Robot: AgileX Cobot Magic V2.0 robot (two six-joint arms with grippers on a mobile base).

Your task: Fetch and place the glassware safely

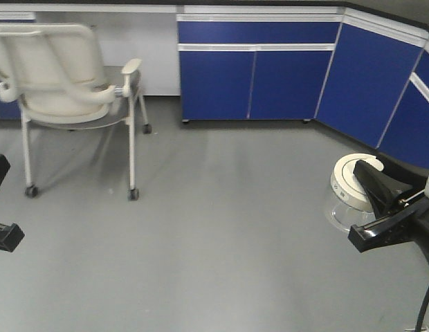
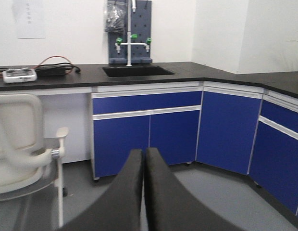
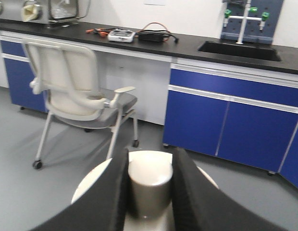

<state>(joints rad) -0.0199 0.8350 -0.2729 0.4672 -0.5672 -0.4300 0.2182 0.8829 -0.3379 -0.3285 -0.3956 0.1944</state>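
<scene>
Edges and black fingers swallow much of the view.

From the front, the left end effector [image 1: 3, 200] is sliced by the left edge, leaving two black pieces. The right end effector [image 1: 370, 207] runs off the right edge and covers part of the lid [image 1: 344, 181] of the glass jar [image 1: 339, 211]. In the right wrist view, lid and fingers [image 3: 103, 202] hide the clear body entirely. The chair [image 1: 69, 76] loses its left side. The wall paper [image 2: 29, 18] is too blurred to read.
</scene>
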